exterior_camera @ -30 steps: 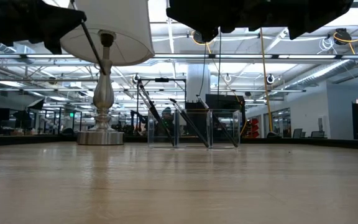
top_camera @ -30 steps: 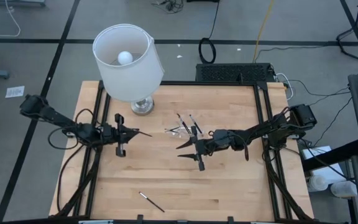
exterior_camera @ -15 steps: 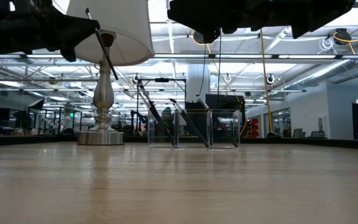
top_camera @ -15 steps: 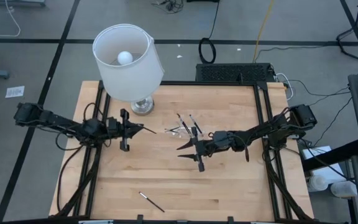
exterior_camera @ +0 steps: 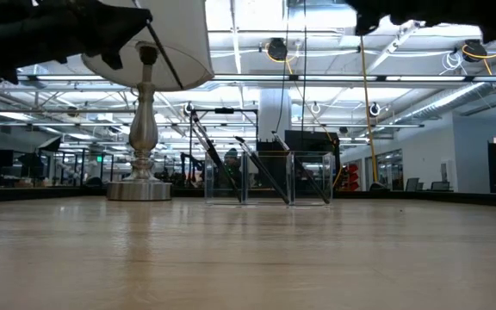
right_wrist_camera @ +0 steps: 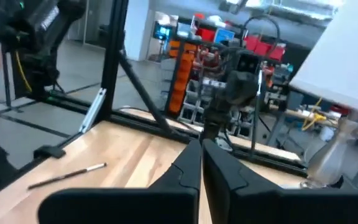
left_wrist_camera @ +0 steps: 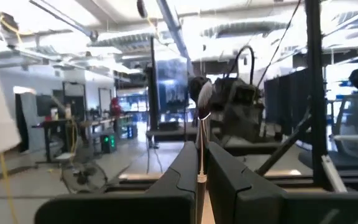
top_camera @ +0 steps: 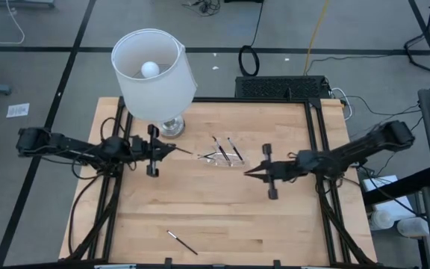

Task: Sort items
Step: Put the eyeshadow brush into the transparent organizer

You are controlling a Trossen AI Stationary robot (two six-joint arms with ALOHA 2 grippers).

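Lamp (top_camera: 155, 75) behind tray (top_camera: 222, 156) holding sticks (top_camera: 219, 146), lone stick (top_camera: 181, 242) front

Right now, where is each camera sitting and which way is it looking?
High view: above the table, looking straight down; shows both arms, lamp and clear tray.
Low view: at tabletop height, looking level across at the lamp and tray; arms show dark along the top.
Left wrist view: on the left arm, looking past its shut pincer holding a stick.
Right wrist view: on the right arm, looking past its shut pincer across the table.
Shared: high and low views both show lamp and tray.
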